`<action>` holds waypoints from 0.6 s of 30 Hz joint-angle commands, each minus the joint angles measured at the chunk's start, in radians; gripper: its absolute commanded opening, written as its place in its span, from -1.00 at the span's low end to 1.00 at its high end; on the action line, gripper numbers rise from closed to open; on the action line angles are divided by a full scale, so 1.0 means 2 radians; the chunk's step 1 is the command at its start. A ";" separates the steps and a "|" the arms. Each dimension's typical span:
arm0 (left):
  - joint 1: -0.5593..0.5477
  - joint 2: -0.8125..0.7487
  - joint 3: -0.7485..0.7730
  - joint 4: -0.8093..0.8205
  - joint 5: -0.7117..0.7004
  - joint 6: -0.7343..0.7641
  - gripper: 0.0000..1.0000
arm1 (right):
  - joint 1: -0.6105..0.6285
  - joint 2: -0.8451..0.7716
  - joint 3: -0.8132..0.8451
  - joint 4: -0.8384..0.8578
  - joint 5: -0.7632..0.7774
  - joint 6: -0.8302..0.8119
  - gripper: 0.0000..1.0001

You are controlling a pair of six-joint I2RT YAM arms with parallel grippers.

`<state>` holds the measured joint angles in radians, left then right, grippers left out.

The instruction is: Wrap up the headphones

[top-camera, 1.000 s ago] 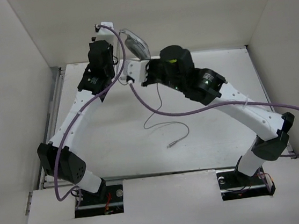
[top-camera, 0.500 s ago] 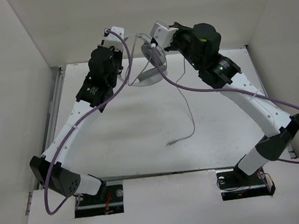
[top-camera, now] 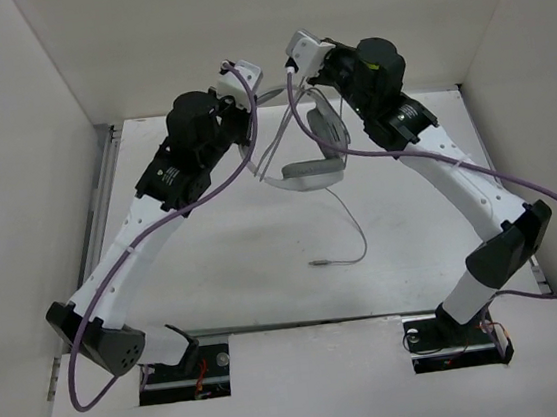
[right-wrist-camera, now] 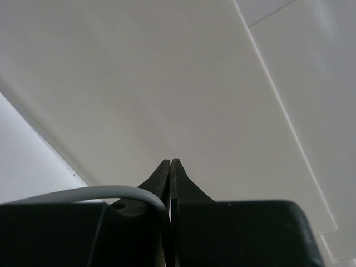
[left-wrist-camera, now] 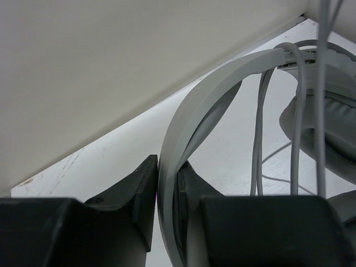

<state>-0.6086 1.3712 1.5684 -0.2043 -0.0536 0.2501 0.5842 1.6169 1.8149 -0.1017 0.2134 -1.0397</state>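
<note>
The white headphones (top-camera: 307, 174) hang in the air above the back of the table, grey ear cups down. My left gripper (top-camera: 244, 80) is shut on the curved headband (left-wrist-camera: 189, 111); the band runs between its fingers (left-wrist-camera: 139, 189) in the left wrist view. Strands of the thin grey cord (left-wrist-camera: 297, 122) cross the band, and one ear cup (left-wrist-camera: 328, 139) shows at the right. My right gripper (top-camera: 297, 51) is raised beside the left one and is shut on the cord (right-wrist-camera: 105, 193). The rest of the cord (top-camera: 352, 220) hangs to the table, its plug (top-camera: 317, 262) lying flat.
White walls enclose the table (top-camera: 215, 266) at the back and both sides; both grippers are close to the back wall (top-camera: 267, 19). Thick purple arm cables (top-camera: 519, 196) loop beside each arm. The arm bases (top-camera: 186, 365) sit at the near edge.
Both grippers moved right. The headphones swung down and right between them. The loose cord and plug shifted slightly on the table.
</note>
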 commanded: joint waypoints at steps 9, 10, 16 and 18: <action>0.009 -0.042 0.105 0.002 0.081 -0.063 -1.00 | -0.085 0.028 0.041 -0.023 -0.072 0.162 -0.81; 0.011 -0.041 0.114 -0.001 0.087 -0.069 -1.00 | -0.091 0.028 0.041 -0.028 -0.087 0.182 -0.77; 0.025 -0.024 0.175 -0.017 0.139 -0.130 -1.00 | -0.132 0.034 0.041 -0.061 -0.251 0.365 -0.64; 0.029 -0.016 0.199 -0.018 0.152 -0.155 -1.00 | -0.141 0.034 0.031 -0.058 -0.314 0.424 -0.63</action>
<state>-0.5655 1.3495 1.8576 -0.3439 0.1669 0.0841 0.3271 1.6772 1.8515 -0.2100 -0.1741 -0.4545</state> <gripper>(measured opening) 0.152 0.181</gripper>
